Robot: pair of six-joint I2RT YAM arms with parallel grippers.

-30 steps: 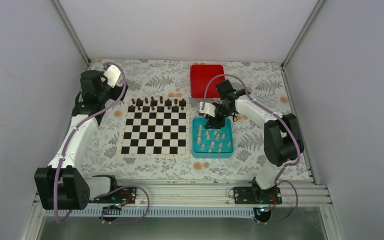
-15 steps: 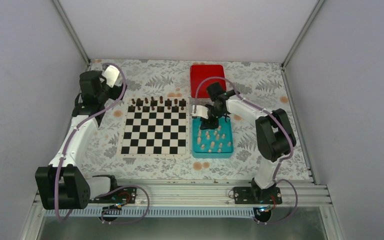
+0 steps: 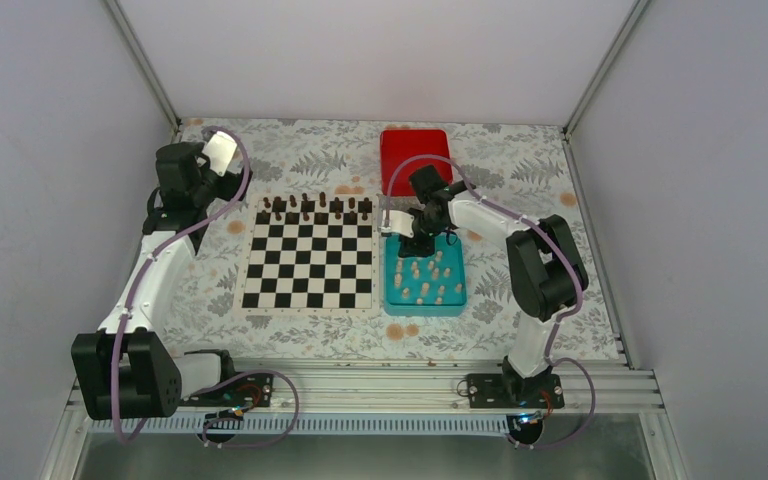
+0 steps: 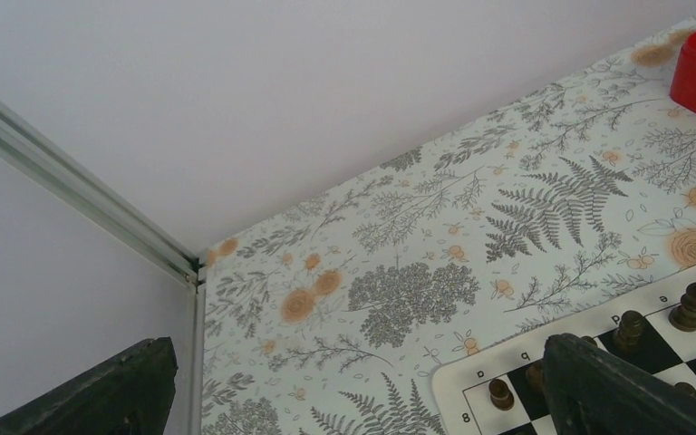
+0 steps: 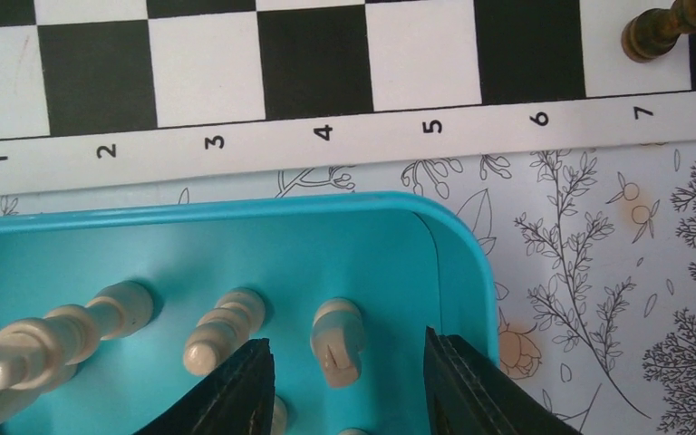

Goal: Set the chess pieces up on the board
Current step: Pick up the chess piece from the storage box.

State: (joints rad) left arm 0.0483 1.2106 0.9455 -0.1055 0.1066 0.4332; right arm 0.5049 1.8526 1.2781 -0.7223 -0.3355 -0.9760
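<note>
1. Far left: the left end effector (image 4: 355, 362) hovers above the floral counter (image 3: 290, 150) near its far-left corner, fingers spread wide, holding nothing.
2. Centre: the chequered board (image 3: 309, 262) lies flat on the counter, with dark chessmen (image 3: 315, 207) lined along its far edge.
3. Just right of the board, the pale chess pieces (image 3: 423, 280) crowd the teal tray (image 3: 425, 311), all upright.
4. The right end effector (image 5: 346, 362) hangs over the tray's far-left corner, fingers (image 5: 236, 390) parted either side of one pale piece (image 5: 337, 331), a gap showing on each side.
5. A red box (image 3: 414, 160) sits beyond the tray's far edge.
</note>
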